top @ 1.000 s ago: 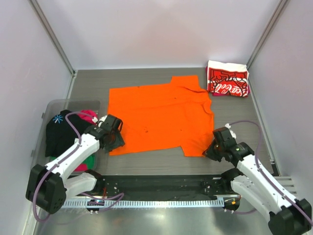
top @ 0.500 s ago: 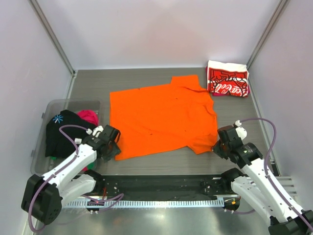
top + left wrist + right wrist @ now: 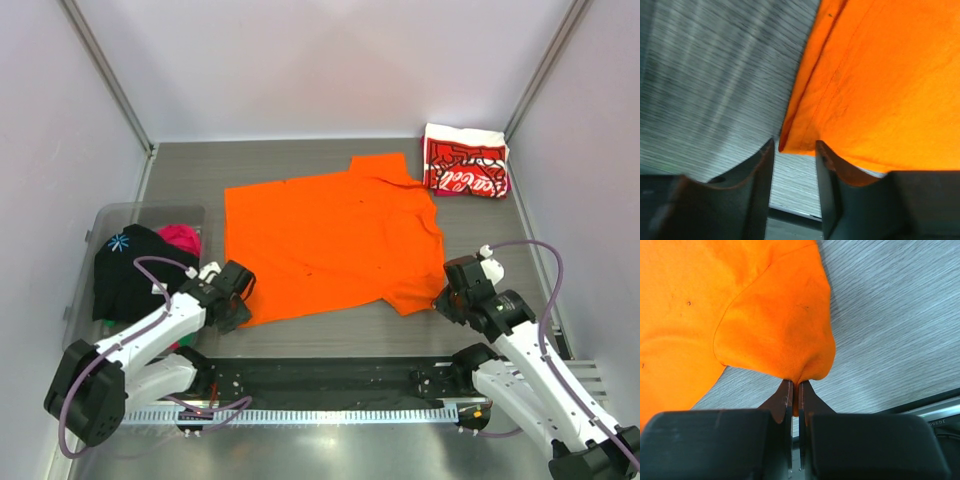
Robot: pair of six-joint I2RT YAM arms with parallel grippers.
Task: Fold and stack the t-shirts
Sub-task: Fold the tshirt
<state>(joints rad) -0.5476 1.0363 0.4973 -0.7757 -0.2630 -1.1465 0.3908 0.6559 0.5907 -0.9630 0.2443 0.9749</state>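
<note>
The orange tee (image 3: 330,240) lies spread flat in the middle of the table (image 3: 190,170); the folded red tee (image 3: 465,160) sits in the far right corner; the right gripper (image 3: 795,390) is pressed together on the near sleeve's edge; the left gripper (image 3: 794,155) stands spread, the near hem corner between its fingers. The left should probably close fully on that corner first; then both should lift evenly, cloth taut, so the fold lands square.

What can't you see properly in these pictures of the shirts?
Top view: the left arm covers part of the bin, so its clothes can't be counted.
Left wrist view: the table is smeared with blur.
Right wrist view: the right gripper hides how much orange t-shirt it pinches.
</note>
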